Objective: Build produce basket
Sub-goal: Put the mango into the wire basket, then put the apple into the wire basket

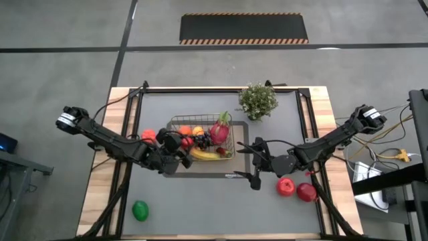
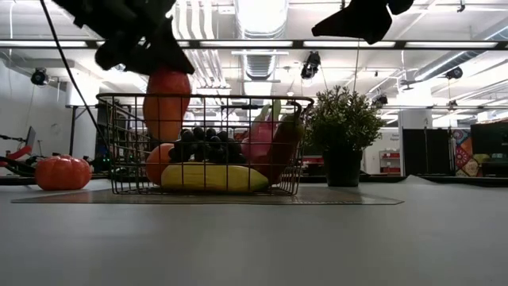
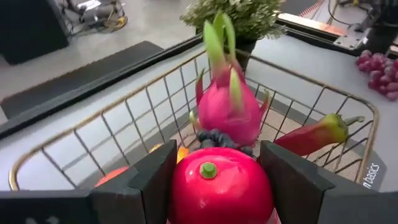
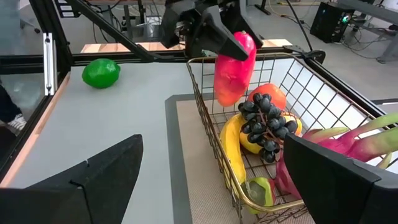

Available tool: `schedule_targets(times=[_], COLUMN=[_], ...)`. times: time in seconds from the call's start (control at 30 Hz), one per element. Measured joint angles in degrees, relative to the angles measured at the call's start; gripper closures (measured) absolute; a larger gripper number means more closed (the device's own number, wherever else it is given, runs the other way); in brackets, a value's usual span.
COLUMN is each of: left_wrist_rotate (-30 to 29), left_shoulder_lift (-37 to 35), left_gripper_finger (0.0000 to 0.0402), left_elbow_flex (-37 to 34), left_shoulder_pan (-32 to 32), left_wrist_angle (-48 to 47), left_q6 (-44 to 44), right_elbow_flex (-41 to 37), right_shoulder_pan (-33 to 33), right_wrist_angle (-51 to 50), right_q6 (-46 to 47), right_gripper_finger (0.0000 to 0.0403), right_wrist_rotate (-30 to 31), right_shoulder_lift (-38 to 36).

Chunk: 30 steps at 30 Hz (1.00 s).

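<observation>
- The basket [image 1: 175, 122] is a shallow rectangle of thin dark wire grid, standing on a flat mat [image 1: 200, 169] near the table's middle, just beside a potted plant [image 1: 258, 100].
- Inside lie a yellow banana [image 2: 213, 177], dark grapes [image 4: 267, 129], a pink dragon fruit [image 3: 227, 106] with green tips, a red pepper [image 3: 314, 134] with a green stem, and an orange fruit [image 1: 185, 130].
- The left gripper [image 3: 211, 180] hangs over the basket's left end, its fingers pinching a red-orange fruit [image 4: 234, 68] with a small green stem, held partly below the rim.
- The right gripper [image 1: 255, 163], fingers spread wide and empty, hovers just right of the basket.
- Two red apples [image 1: 295, 189] sit on the table near the right arm.
- A green lime [image 1: 140, 210] lies well apart, near the table's front left.
- An orange-red fruit [image 2: 62, 171] rests on the table left of the basket.
</observation>
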Motion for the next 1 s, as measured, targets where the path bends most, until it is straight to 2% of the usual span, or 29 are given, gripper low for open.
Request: schedule_targets(times=[0.33, 0.77, 1.0], left_wrist_rotate=[0.03, 0.16, 0.17], left_shoulder_lift=[0.02, 0.02, 0.02], left_gripper_finger=[0.0194, 0.0126, 0.0119], left_elbow_flex=[-3.74, -3.96, -3.96], left_shoulder_pan=[0.02, 0.09, 0.09], left_wrist_angle=[0.5, 0.48, 0.49], left_q6=[-5.68, -5.62, -5.05], right_elbow_flex=[-0.02, -0.09, -0.09], right_shoulder_pan=[-0.02, -0.02, -0.02], right_wrist_angle=[0.08, 0.11, 0.07], right_q6=[0.61, 1.74, 2.07], right_gripper_finger=[0.0033, 0.0033, 0.0033], right_wrist_rotate=[-0.02, -0.02, -0.02], right_shoulder_lift=[0.0, 0.02, 0.02])
